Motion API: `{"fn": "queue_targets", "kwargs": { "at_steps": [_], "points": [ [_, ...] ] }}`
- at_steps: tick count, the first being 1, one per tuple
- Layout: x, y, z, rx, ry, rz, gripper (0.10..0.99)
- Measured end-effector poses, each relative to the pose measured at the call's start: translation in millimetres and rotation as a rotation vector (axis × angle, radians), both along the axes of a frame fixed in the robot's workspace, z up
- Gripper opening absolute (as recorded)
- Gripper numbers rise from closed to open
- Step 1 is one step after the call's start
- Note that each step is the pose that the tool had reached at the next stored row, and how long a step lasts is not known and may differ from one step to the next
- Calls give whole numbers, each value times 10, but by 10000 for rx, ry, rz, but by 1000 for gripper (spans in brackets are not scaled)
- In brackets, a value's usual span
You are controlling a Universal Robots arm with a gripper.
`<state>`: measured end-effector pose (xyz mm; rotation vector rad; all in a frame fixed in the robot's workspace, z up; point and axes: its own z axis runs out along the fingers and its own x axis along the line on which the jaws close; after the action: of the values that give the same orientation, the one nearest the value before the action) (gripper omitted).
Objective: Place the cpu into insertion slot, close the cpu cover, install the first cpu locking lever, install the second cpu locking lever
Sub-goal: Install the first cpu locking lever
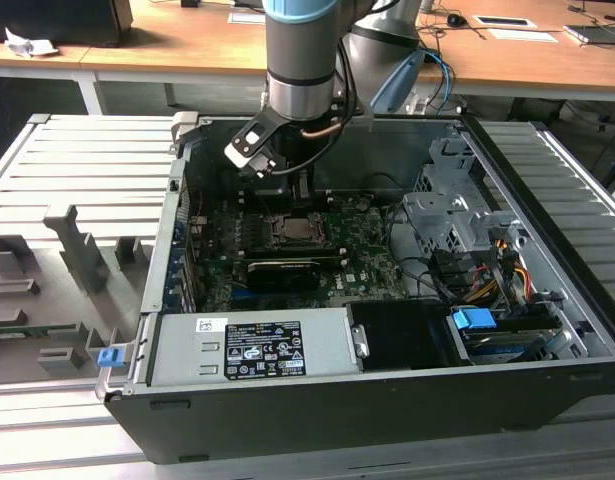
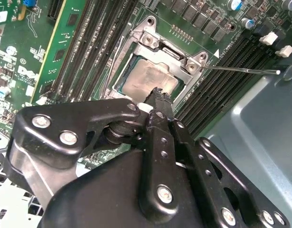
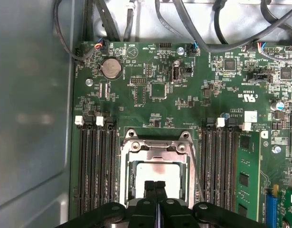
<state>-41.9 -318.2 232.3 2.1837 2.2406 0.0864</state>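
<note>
Nearest the lens in the second wrist view sat the gripper, its 2 black fingers pinched together on nothing, probably to form 1 narrow tip for pushing rather than grasping, poised just over the near edge of the cpu cover. The cpu lay flat in the insertion slot under that lowered frame, its silvery top marked by a brownish smear (old paste, perhaps). 1 thin locking lever stuck out free across the memory slots.

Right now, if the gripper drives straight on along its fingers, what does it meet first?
Most likely the cpu, through the window of the cpu cover; the shut gripper points at it, gap unclear.
</note>
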Motion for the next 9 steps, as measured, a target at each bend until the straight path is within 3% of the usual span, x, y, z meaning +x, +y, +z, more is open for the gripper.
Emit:
{"fn": "queue_targets", "kwargs": {
  "at_steps": [7, 9],
  "points": [
    [0, 0, 122, -19, 0, 0, 106],
    [0, 0, 203, -21, 0, 0, 106]
  ]
}}
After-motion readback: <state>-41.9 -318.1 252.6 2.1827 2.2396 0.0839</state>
